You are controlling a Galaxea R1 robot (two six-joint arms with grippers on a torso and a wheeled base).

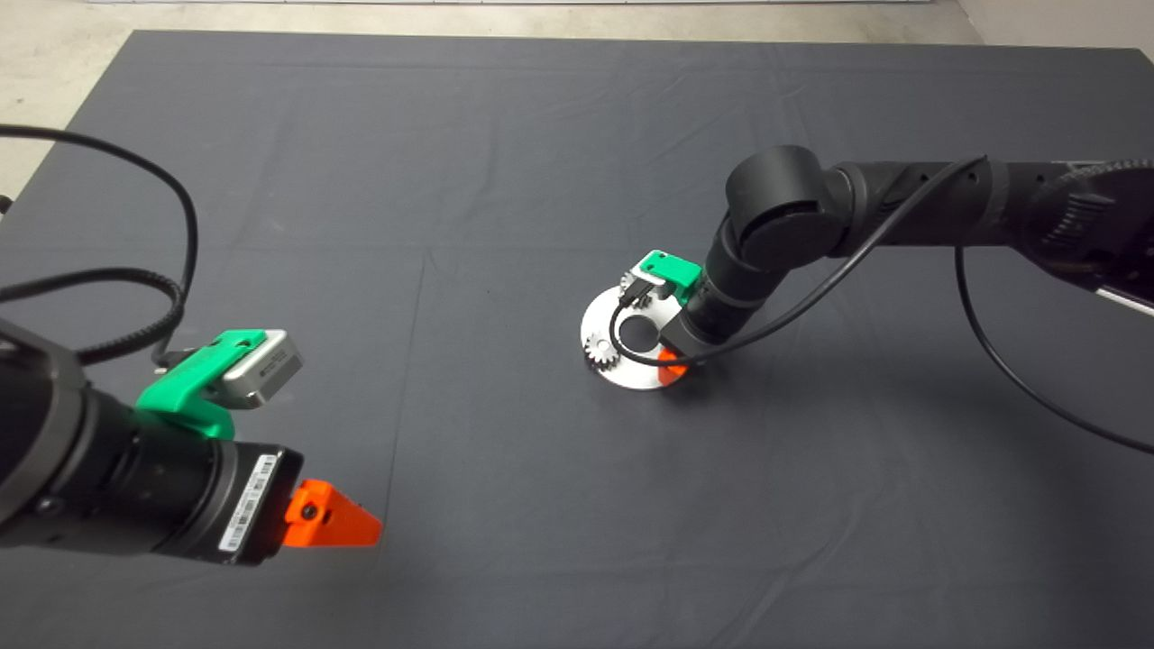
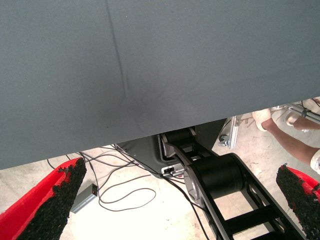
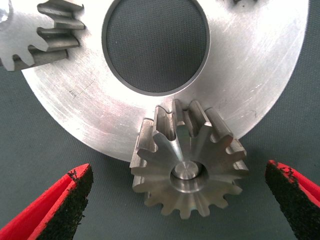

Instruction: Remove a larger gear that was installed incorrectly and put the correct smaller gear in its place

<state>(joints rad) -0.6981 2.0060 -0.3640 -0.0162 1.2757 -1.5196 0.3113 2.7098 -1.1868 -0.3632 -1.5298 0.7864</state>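
While left gripper (image 1: 365,523) idles, right gripper (image 3: 180,200) straddles larger gear (image 3: 189,160), jaws spread.

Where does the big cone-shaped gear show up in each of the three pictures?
Head view: hidden under the right gripper at the round plate's near edge.
Left wrist view: not in it.
Right wrist view: the larger gear, between the open fingers.
Shared landmark: the round plate's centre hole.

Three gears (image 3: 189,159), one plate (image 3: 260,80)

A dark mat (image 1: 505,135) covers the table; a round steel plate (image 1: 606,317) lies on it.
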